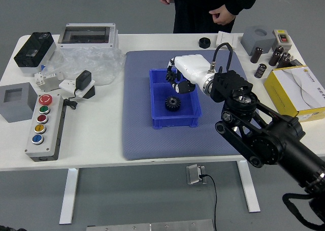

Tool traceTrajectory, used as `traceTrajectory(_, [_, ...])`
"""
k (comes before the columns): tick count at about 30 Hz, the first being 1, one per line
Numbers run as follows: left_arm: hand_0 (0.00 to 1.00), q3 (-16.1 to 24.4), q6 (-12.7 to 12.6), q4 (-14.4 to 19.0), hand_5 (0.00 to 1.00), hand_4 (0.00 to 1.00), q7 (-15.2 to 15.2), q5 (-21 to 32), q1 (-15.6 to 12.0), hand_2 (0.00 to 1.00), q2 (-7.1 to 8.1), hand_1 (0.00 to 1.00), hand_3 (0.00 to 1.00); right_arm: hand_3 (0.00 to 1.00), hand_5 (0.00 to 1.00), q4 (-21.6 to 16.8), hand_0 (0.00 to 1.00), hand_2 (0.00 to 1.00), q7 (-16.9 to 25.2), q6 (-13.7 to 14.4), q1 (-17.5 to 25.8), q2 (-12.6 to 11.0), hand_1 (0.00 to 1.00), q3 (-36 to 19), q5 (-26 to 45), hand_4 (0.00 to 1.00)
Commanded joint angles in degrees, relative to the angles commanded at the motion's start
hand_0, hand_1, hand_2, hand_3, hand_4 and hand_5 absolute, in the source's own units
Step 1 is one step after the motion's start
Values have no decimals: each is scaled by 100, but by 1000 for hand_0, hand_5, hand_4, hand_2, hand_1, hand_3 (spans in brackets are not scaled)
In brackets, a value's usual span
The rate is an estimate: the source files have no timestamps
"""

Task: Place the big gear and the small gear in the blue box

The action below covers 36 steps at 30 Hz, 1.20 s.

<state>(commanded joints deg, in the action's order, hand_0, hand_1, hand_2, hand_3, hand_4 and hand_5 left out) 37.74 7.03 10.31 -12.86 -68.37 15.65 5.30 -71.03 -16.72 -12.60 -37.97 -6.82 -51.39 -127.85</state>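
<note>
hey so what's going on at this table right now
The robot's right hand is over the far part of the blue box; I can't tell whether it holds anything. One black gear lies inside the box. A person stands beyond the table, touching nothing on it.

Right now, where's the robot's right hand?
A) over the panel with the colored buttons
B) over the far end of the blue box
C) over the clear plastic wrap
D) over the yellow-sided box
B: the right hand is over the far end of the blue box, beyond the dark gear lying inside.
</note>
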Motion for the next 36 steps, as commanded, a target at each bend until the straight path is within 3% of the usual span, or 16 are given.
traceTrajectory(4, [777, -12, -3, 0, 224, 552, 8, 17, 5, 732, -7, 743, 665, 622, 129, 28, 671, 546, 7, -200, 30, -16, 534, -45, 31, 545])
traceTrajectory(5, [777, -16, -4, 0, 226, 555, 11, 23, 7, 733, -10, 743, 666, 760, 179, 28, 737, 718, 11, -249, 35, -21, 638, -58, 35, 634])
traceTrajectory(10, [777, -21, -6, 0, 226, 555, 18, 32, 5, 733, -13, 743, 666, 760, 179, -13, 737, 718, 24, -483, 48, -65, 638, -165, 74, 634])
traceTrajectory(11, [777, -21, -7, 0, 234, 562, 19, 32, 2, 734, -12, 743, 666, 873, 254, -29, 816, 816, 24, -520, 50, -75, 730, -194, 80, 743])
traceTrajectory(19, [777, -22, -8, 0, 235, 564, 26, 26, -11, 733, -1, 743, 666, 886, 261, -166, 836, 858, 17, -712, 95, -159, 771, -420, 123, 757])
traceTrajectory(28, [777, 53, -28, 0, 239, 563, 34, -30, -66, 734, 60, 743, 666, 892, 290, -710, 850, 869, 0, -615, 509, -460, 800, -1244, 530, 759])
traceTrajectory(29, [777, 63, -31, 0, 244, 563, 37, -36, -68, 733, 67, 743, 666, 899, 410, -776, 916, 921, 15, -577, 580, -513, 882, -1363, 630, 689])
traceTrajectory(34, [777, 108, -42, 0, 244, 563, 51, -62, -68, 733, 94, 743, 666, 899, 410, -1000, 916, 921, 93, -419, 871, -726, 882, -1943, 1087, 689])
traceTrajectory(35, [777, 118, -44, 0, 244, 562, 51, -68, -68, 733, 100, 743, 666, 889, 513, -1030, 944, 945, 106, -381, 932, -778, 907, -2073, 1181, 643])
traceTrajectory(36, [777, 124, -47, 0, 244, 562, 53, -71, -68, 733, 105, 743, 666, 889, 513, -1049, 944, 945, 117, -346, 987, -830, 907, -2199, 1285, 643])
